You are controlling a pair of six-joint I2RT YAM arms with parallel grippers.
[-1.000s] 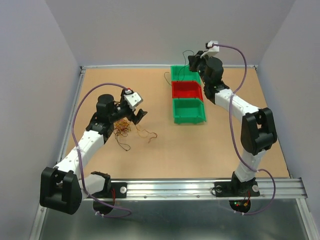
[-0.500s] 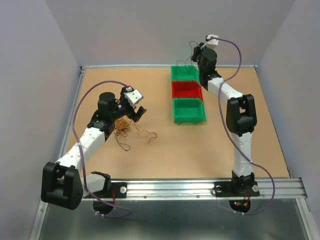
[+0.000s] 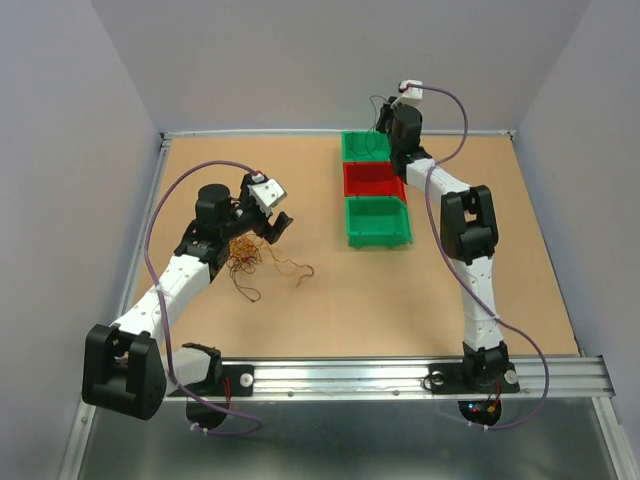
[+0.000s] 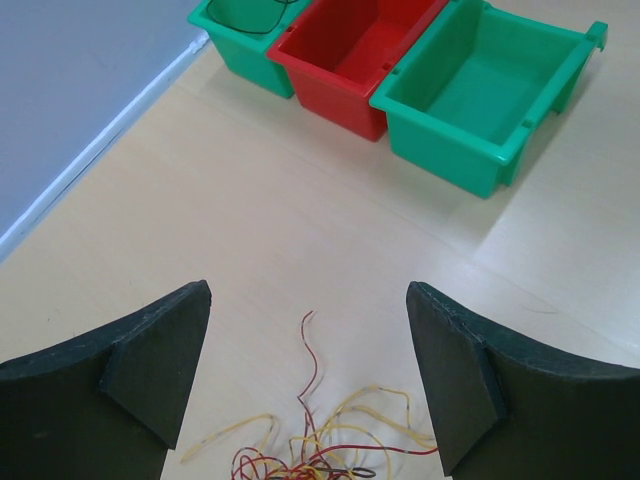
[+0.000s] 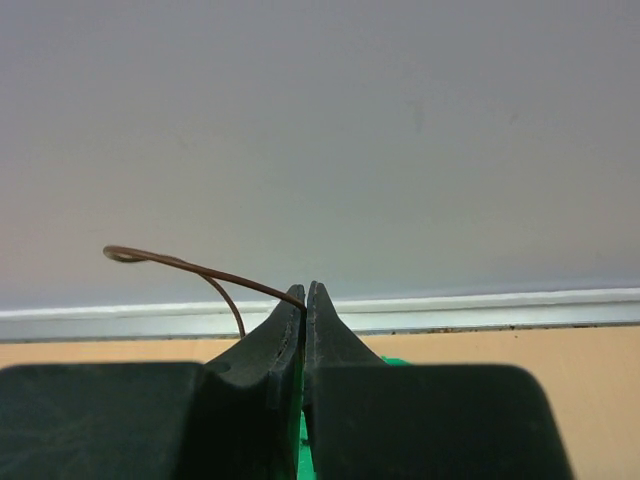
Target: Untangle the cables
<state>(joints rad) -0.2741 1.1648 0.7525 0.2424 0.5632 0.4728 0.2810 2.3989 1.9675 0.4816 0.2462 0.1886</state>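
Note that your right tool (image 5: 306, 290), clenched on one dark wire (image 5: 190, 265), hangs above the far green bin (image 3: 362, 147) at upper centre; the released left tool (image 4: 307, 292) hovers over the tangle (image 3: 245, 258) at centre left.

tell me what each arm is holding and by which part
Right jaws: shut on a thin dark brown wire, pinched at their tips; which part of it is hidden. Left jaws: open above the tangle, holding nothing.
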